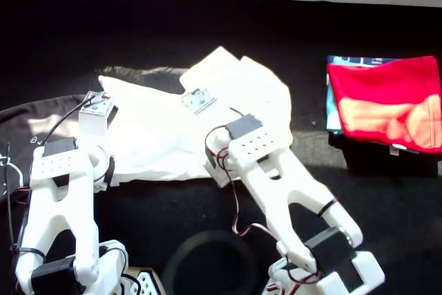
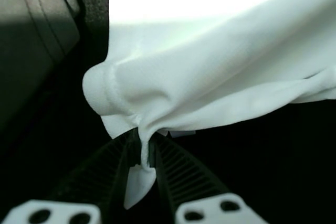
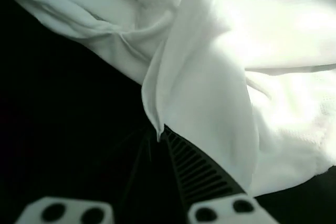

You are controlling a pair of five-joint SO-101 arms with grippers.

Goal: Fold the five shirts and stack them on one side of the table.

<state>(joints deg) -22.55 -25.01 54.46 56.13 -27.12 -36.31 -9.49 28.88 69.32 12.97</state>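
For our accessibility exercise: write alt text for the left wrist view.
The left tool is shut on a bunched edge of a white shirt, which spreads away over the black table. A dark garment lies beside it.

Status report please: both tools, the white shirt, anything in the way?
Left tool shut on white shirt hem. Right tool shut on another fold of it. Red shirt tops the stack, apart. Dark garment lies beside the white shirt.
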